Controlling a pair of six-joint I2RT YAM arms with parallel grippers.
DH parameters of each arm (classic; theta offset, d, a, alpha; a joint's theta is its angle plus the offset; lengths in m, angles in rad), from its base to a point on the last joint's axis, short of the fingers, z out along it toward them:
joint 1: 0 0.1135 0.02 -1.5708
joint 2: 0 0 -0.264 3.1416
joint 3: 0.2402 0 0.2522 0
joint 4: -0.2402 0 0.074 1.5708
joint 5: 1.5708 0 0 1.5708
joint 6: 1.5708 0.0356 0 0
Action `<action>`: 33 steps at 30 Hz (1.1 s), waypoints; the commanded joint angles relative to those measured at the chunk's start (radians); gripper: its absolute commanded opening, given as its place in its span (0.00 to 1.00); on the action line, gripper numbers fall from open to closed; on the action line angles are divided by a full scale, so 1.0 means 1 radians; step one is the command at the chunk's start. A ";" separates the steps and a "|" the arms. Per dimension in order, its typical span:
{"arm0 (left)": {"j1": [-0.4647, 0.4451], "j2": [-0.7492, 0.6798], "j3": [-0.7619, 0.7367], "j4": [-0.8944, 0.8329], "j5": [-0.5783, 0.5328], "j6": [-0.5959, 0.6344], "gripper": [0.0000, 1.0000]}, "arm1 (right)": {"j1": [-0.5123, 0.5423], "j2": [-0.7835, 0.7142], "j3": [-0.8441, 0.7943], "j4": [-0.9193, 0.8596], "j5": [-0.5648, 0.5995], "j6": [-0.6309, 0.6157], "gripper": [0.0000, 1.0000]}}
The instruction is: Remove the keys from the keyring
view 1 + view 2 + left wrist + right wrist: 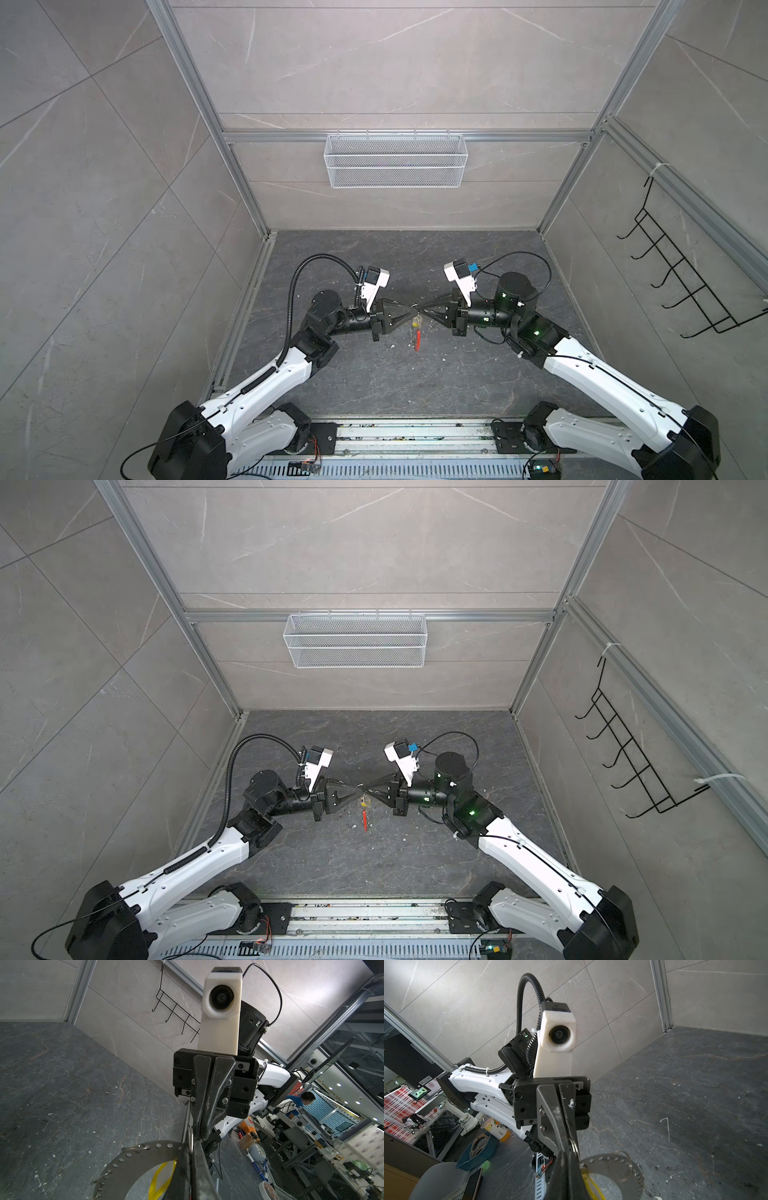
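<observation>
Just below the centre of both top views, the left gripper (408, 310) and the right gripper (424, 309) meet tip to tip above the dark marbled stone floor (374, 374). Both pairs of jaws are pressed together. The wrist views show them pinching from opposite sides at a small steel wire loop (574, 1146). You cannot tell whether each grips the loop itself or the band beside it.

The thin grey hole-dotted curved-band keyring (135, 1159) curves away from the fingertips. Its red curved plastic segment (417, 340) points toward the lower edge of the frame. The small metal key with the yellow plastic head (414, 321) sits just beneath the meeting point, against the band. The green-headed key cannot be made out.

Risks, as judged:
- **(a) Slipping grip.** Both tips crowd one thin loop, so a pull apart may slide the wire out of one pinch. The bundle would then swing from the other gripper or drop to the floor.
- **(b) Nothing freed.** If you pull without first opening the loop's coil, the key only drags along the band.
- **(c) Collision.** The tips nearly touch, so a small misalignment would knock one gripper against the other and twist the band.
- **(d) Hidden contact.** The fingers hide much of the contact point, so you may misjudge which part you hold.
</observation>
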 commanded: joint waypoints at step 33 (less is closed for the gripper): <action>-0.006 -0.074 0.010 0.029 -0.027 0.055 0.00 | 0.005 0.041 0.018 0.091 -0.093 0.090 0.22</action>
